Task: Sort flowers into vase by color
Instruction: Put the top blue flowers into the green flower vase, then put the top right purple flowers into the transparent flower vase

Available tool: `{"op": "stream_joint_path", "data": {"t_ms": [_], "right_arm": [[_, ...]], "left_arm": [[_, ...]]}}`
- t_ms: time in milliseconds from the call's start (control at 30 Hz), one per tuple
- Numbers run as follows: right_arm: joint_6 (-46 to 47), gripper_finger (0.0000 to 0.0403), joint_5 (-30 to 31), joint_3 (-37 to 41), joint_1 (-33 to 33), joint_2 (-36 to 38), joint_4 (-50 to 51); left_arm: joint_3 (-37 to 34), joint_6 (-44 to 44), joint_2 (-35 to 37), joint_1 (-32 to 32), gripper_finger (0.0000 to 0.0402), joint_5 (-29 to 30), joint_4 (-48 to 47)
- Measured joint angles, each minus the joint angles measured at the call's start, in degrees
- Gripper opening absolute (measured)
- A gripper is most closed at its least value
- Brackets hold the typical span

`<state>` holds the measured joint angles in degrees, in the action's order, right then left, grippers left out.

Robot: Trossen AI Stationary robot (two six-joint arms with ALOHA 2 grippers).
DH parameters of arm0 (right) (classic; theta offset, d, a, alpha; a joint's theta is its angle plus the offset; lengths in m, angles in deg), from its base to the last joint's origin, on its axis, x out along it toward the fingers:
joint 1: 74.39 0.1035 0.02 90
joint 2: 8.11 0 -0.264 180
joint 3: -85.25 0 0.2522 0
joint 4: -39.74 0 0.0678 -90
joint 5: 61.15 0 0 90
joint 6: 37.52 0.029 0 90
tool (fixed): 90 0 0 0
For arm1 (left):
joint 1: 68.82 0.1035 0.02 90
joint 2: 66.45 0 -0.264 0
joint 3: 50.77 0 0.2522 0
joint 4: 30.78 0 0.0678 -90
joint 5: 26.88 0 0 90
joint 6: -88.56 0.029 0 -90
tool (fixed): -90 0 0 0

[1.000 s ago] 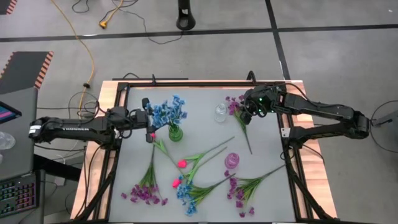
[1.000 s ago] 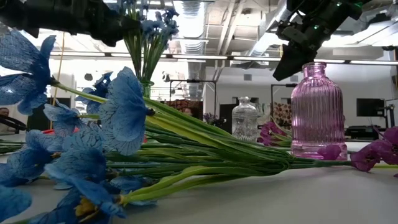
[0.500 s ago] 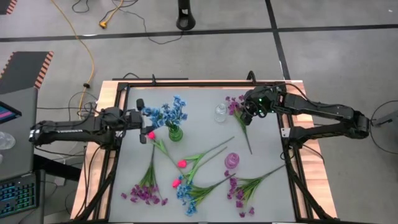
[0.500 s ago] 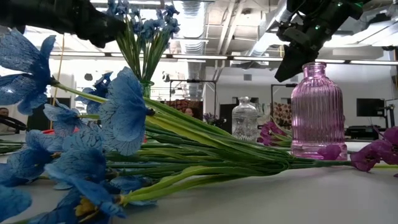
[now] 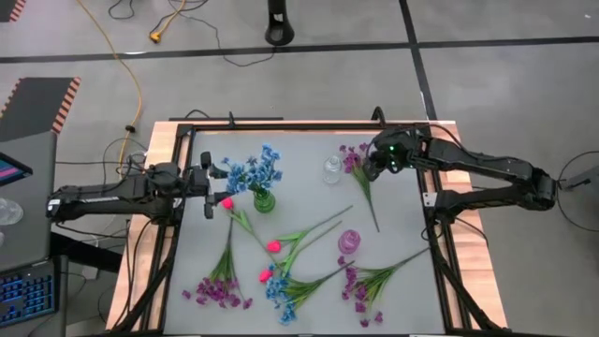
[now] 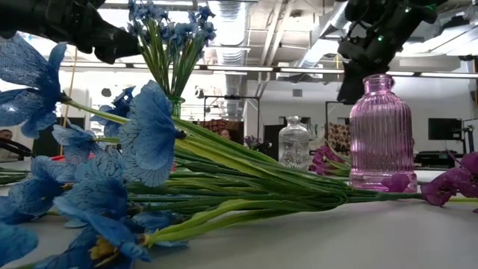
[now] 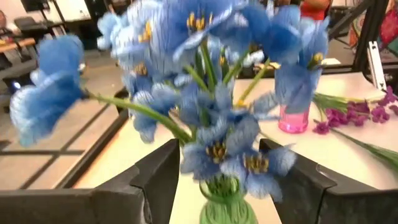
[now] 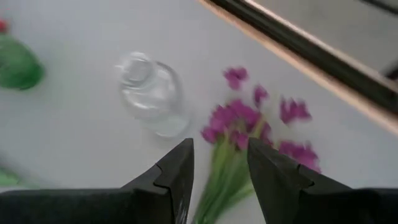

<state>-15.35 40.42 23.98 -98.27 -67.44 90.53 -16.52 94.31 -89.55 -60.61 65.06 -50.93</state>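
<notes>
The right hand (image 8: 219,180), fingers apart and empty, hovered above the purple sprig (image 8: 249,121) (beside a clear vase (image 8: 152,93)); it should descend squarely onto the stem.

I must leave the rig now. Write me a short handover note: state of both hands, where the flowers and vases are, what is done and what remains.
Left hand: open, empty, beside the green vase.
Right hand: open, above a purple sprig lying beside the clear vase; not gripped.
Done: blue flowers stand in the green vase.
Left: pink vase and clear vase are empty. On the table lie pink-red buds, another blue sprig and purple sprigs near the front.
</notes>
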Motion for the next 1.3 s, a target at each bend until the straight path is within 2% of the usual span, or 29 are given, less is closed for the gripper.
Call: {"op": "stream_joint_path", "data": {"t_ms": [267,700,900,1300], "right_arm": [[13.3,0.0175,0.7,0.0,-0.1,-1.6,9.6],[13.6,0.0175,1.7,0.0,0.3,-16.3,8.1],[15.8,0.0175,-0.6,0.0,0.1,-22.4,3.9],[18.5,0.0175,-1.3,0.0,-1.1,-30.2,2.3]], "left_arm": [[0.0,-2.0,0.4,0.0,0.0209,0.0,-2.5],[0.0,-3.0,0.4,0.0,0.0209,0.0,-3.3],[0.0,-3.0,0.4,0.0,0.0209,0.0,-3.3],[0.0,-3.4,0.4,0.0,0.0209,0.0,-3.3]]}}
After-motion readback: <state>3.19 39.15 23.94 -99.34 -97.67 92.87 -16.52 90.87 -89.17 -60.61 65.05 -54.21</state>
